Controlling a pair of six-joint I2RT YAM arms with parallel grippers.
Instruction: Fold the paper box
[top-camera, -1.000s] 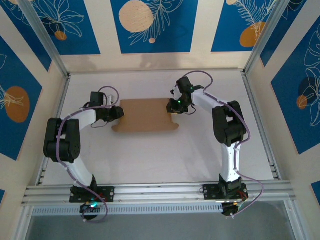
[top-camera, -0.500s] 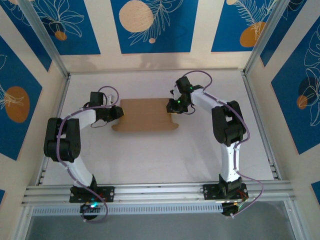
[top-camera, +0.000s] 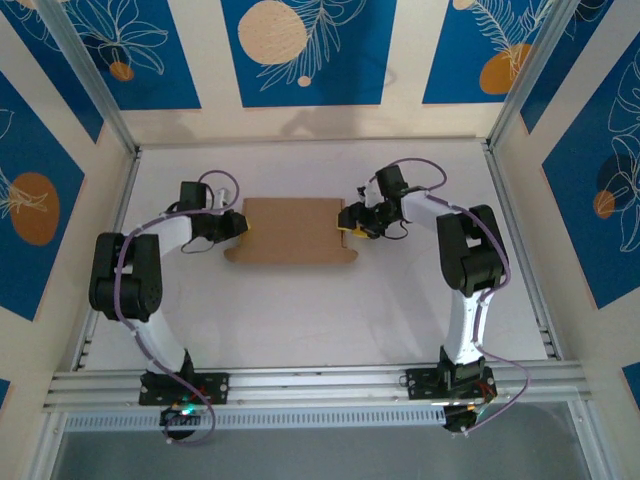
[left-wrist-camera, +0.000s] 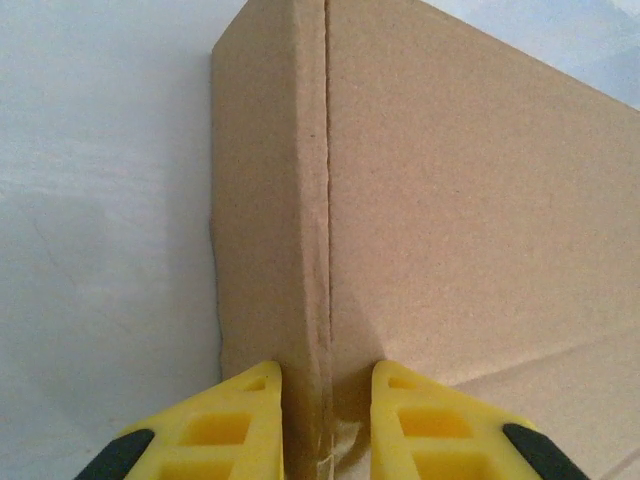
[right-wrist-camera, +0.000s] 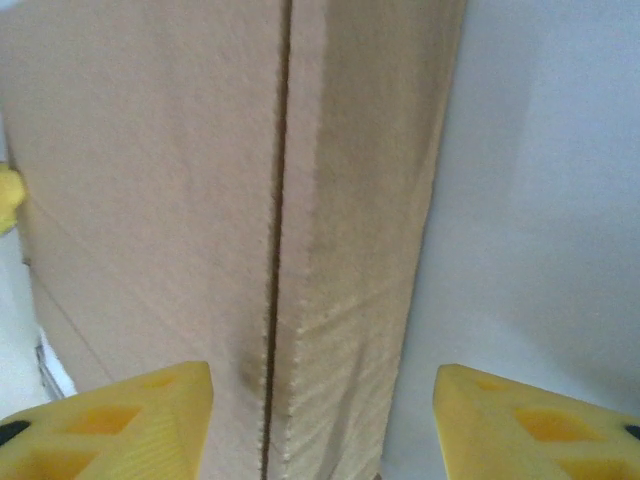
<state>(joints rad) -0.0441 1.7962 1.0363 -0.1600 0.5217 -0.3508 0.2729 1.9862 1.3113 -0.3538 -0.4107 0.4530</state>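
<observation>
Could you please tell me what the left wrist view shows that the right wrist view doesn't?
Left wrist: the left gripper, its fingers close together, pinching a folded edge of the box along its crease. Right wrist: the right gripper, its fingers wide apart, straddling the box's other end. Both: brown cardboard with a crease running away from the camera, lying on the white table.

The paper box (top-camera: 290, 232) is lying on the table (top-camera: 300, 320) between the two arms, with the left gripper (top-camera: 245, 226) pinching the fold at its left end and the right gripper (top-camera: 344, 221) sitting at its right end, fingers straddling the fold there.
</observation>
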